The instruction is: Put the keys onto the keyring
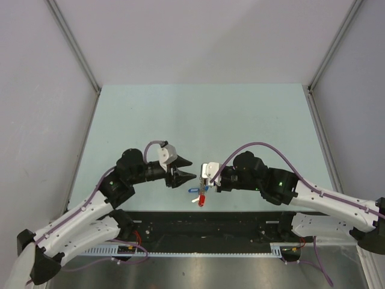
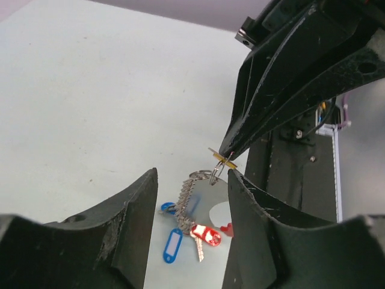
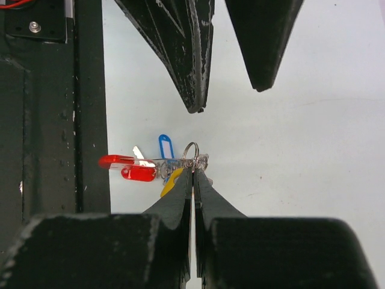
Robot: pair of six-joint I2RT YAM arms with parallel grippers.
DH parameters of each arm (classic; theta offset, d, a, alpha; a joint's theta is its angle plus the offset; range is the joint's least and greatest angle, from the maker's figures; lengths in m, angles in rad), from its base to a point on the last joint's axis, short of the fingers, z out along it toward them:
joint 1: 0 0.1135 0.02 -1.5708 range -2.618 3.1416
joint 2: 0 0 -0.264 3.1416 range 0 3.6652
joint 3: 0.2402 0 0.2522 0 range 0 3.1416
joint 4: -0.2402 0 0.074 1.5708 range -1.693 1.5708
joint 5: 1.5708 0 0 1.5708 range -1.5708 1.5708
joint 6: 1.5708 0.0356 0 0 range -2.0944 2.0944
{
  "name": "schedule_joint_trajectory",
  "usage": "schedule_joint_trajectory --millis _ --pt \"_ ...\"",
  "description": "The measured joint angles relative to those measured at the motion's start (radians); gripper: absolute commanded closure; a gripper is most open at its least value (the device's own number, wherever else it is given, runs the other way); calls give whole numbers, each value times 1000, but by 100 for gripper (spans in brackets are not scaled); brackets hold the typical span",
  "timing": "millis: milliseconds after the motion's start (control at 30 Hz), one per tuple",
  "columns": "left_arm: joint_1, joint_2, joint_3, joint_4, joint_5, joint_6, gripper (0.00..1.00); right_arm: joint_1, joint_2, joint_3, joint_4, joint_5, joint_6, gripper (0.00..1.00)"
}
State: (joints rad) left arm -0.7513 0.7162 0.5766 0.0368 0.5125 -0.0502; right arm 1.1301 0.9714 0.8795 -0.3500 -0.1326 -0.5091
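My right gripper (image 1: 204,182) is shut at the thin metal ring of the keyring (image 3: 190,153) and holds it above the table. A yellow key head (image 3: 171,182) is pinched at the same tips (image 2: 225,154). The grey strap (image 2: 186,197) hangs down from the ring, with red pieces (image 2: 206,233) at its end. A blue tag (image 2: 171,247) and a small blue-headed key (image 2: 166,208) hang with it. My left gripper (image 1: 192,169) is open and empty, its fingers just short of the hanging bundle (image 2: 192,176), just left of the right gripper.
The pale green table (image 1: 198,120) lies beneath, with grey walls around it. A black rail (image 1: 198,220) runs along the near edge, just in front of the hanging bundle. The two grippers' tips are very close together.
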Motion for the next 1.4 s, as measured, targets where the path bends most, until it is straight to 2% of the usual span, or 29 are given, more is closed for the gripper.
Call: schedule_joint_trajectory --millis 267,500,867,933,1033,1067,1100,1400 --pt "0 181 166 -240 145 277 44 0 0 24 -42 -15 -5 100" --pt "0 280 227 -325 234 392 54 0 -2 26 -50 -16 -5 100" --pt "-8 347 235 -318 328 387 64 1 -2 26 -50 -24 -5 100" --pt "-10 351 235 -308 332 383 69 1 -2 26 -50 -26 -5 100" --pt "-11 352 235 -299 336 369 81 2 -2 26 -50 -26 -5 100" --pt "-12 352 235 -293 337 361 94 3 -2 26 -50 -26 -5 100" --pt "-12 352 235 -286 338 356 100 4 -2 26 -50 -26 -5 100" --pt "-15 325 222 -249 310 281 100 8 -19 26 -53 -14 12 100"
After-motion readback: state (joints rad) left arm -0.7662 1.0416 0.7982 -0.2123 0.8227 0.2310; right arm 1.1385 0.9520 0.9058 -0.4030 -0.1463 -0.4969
